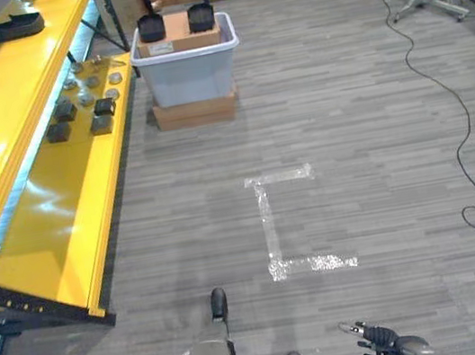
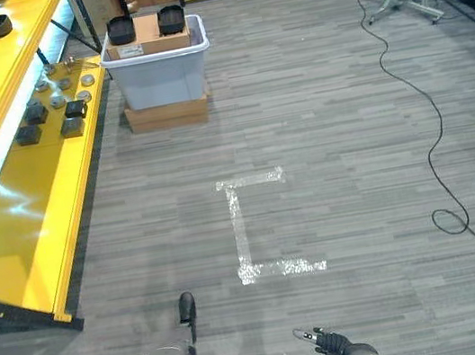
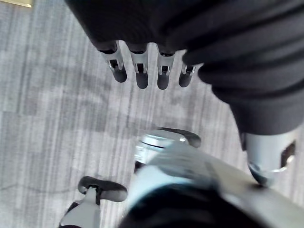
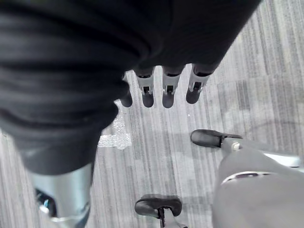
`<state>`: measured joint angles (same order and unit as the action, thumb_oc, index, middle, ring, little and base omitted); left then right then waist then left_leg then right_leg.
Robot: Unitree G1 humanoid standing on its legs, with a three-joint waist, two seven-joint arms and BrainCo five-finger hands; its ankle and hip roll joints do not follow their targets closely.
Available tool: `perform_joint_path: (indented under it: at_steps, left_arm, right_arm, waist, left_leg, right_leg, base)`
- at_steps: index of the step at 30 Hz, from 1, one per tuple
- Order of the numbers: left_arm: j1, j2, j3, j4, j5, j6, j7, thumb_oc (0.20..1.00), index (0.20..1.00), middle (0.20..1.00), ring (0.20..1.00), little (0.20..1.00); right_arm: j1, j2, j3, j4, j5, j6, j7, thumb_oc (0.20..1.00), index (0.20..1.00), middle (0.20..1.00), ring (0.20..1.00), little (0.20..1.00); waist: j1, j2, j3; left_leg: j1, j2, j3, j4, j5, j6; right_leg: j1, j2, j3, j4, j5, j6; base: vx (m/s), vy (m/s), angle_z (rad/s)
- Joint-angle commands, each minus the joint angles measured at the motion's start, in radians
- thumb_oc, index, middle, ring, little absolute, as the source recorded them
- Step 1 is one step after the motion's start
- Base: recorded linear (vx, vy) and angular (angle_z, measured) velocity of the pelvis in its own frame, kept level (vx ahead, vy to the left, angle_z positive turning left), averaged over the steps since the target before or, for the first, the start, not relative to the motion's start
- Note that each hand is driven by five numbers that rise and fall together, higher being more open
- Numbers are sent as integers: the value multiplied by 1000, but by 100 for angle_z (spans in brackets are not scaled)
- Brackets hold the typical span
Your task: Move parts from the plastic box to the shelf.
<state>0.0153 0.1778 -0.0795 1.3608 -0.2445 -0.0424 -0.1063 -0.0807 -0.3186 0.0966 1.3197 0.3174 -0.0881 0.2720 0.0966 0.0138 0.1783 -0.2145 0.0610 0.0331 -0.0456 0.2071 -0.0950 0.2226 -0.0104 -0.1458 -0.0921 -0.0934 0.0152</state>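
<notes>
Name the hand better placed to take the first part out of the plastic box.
Neither clearly, both hang empty and open far from it. Slightly the left hand: the plastic box stands ahead to the left, beside the yellow shelf. The right hand would cross over.

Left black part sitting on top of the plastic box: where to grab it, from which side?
Probably from above. The left black part sits upright on the cardboard box inside the plastic box, its top exposed. Pinch across its sides near the top; the second black part stands apart, leaving finger room. Both the left hand and right hand hang empty.
</notes>
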Motion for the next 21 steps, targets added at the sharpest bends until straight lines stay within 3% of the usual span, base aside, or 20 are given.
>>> perform_joint_path:
  at_steps: [1, 2, 5, 6, 9, 10, 11, 12, 14, 15, 17, 20, 21]
  left_arm:
    - [-21, 30, -38, -6, 84, -7, 14, 1000, 1000, 1000, 1000, 1000]
    - [-36, 39, -51, -5, 101, -17, 27, 1000, 1000, 1000, 1000, 1000]
    - [-61, 47, -74, -16, 75, -3, 39, 1000, 1000, 1000, 1000, 1000]
    - [-71, 49, -87, -23, 55, 2, 45, 1000, 1000, 1000, 1000, 1000]
    - [-102, 63, -112, -54, -9, 12, 43, 1000, 1000, 1000, 1000, 1000]
    - [-142, 78, -115, -69, -56, 5, 21, 1000, 1000, 1000, 1000, 1000]
    - [-146, 80, -116, -69, -62, 3, 18, 1000, 1000, 1000, 1000, 1000]
    - [-176, 89, -126, -79, -99, 1, 5, 1000, 1000, 1000, 1000, 1000]
    - [-190, 93, -131, -89, -123, 8, 2, 1000, 1000, 1000, 1000, 1000]
    - [-190, 89, -125, -100, -125, 15, -1, 1000, 1000, 1000, 1000, 1000]
    - [-183, 79, -129, -100, -135, 29, 6, 1000, 1000, 1000, 1000, 1000]
    - [-153, 49, -120, -94, -111, 66, 21, 1000, 1000, 1000, 1000, 1000]
    - [-152, 48, -119, -93, -110, 67, 22, 1000, 1000, 1000, 1000, 1000]
  right_arm:
    - [-1, 26, -9, -23, 36, -12, -13, 1000, 1000, 1000, 1000, 1000]
    - [0, 39, -8, -30, 26, -11, -19, 1000, 1000, 1000, 1000, 1000]
    - [0, 54, 6, -29, 43, -21, -28, 1000, 1000, 1000, 1000, 1000]
    - [-2, 62, 14, -31, 56, -23, -33, 1000, 1000, 1000, 1000, 1000]
    - [8, 75, 24, -40, -10, -10, -46, 1000, 1000, 1000, 1000, 1000]
    - [19, 70, 32, -17, -45, -16, -36, 1000, 1000, 1000, 1000, 1000]
    - [19, 69, 32, -15, -42, -15, -35, 1000, 1000, 1000, 1000, 1000]
    - [19, 67, 35, -10, -51, -6, -35, 1000, 1000, 1000, 1000, 1000]
    - [19, 68, 32, -5, -72, 5, -39, 1000, 1000, 1000, 1000, 1000]
    - [22, 64, 32, 7, -73, 13, -46, 1000, 1000, 1000, 1000, 1000]
    - [23, 58, 30, 21, -56, 28, -53, 1000, 1000, 1000, 1000, 1000]
    - [14, 49, 35, 22, -26, 34, -51, 1000, 1000, 1000, 1000, 1000]
    - [13, 50, 36, 21, -28, 33, -51, 1000, 1000, 1000, 1000, 1000]
  waist:
    - [18, -43, -45]
    - [4, -42, -53]
    - [-19, -11, -51]
    - [-28, -6, -48]
    - [-66, -4, -30]
    - [-99, -28, -21]
    - [-103, -29, -18]
    - [-133, -40, -12]
    - [-148, -39, -7]
    - [-154, -38, -13]
    - [-157, -35, -25]
    - [-142, -27, -35]
    - [-143, -30, -37]
  left_leg:
    - [-21, -58, 52, 104, -52, 89]
    - [19, -72, 69, 121, -91, 125]
    - [86, -62, 59, 117, -122, 154]
    - [116, -63, 58, 108, -133, 157]
    - [198, -66, 47, 79, -148, 137]
    - [243, -82, 44, 79, -199, 123]
    - [249, -83, 42, 82, -211, 123]
    - [287, -92, 25, 82, -267, 129]
    - [315, -88, 17, 86, -302, 132]
    - [344, -75, 7, 84, -311, 122]
    - [374, -45, -12, 111, -297, 106]
    - [319, 29, -21, 327, -127, 53]
    - [311, 28, -23, 334, -117, 51]
  right_leg:
    - [-18, -22, 40, 238, 13, 46]
    - [-101, -49, 1, 446, 94, 87]
    - [-228, -73, -12, 672, 180, 110]
    - [-277, -94, -21, 683, 187, 107]
    - [-310, -116, -73, 466, 159, 87]
    - [-336, -149, -105, 190, 204, 99]
    - [-336, -151, -107, 168, 219, 105]
    - [-401, -188, -86, 101, 302, 130]
    - [-437, -201, -79, 92, 328, 134]
    - [-420, -180, -75, 80, 325, 131]
    - [-408, -162, -75, 106, 315, 118]
    - [-349, -106, -78, 125, 259, 67]
    - [-349, -108, -78, 125, 257, 66]
  base:
    - [374, 231, -21]
    - [327, 209, -20]
    - [318, 187, -6]
    - [413, 98, 3]
    - [509, -103, 0]
    - [623, -246, 11]
    - [710, -334, 12]
    - [368, -178, 22]
    - [421, -212, 44]
    - [386, -192, 36]
    - [442, -292, 45]
    - [368, -312, 53]
    - [365, -324, 16]
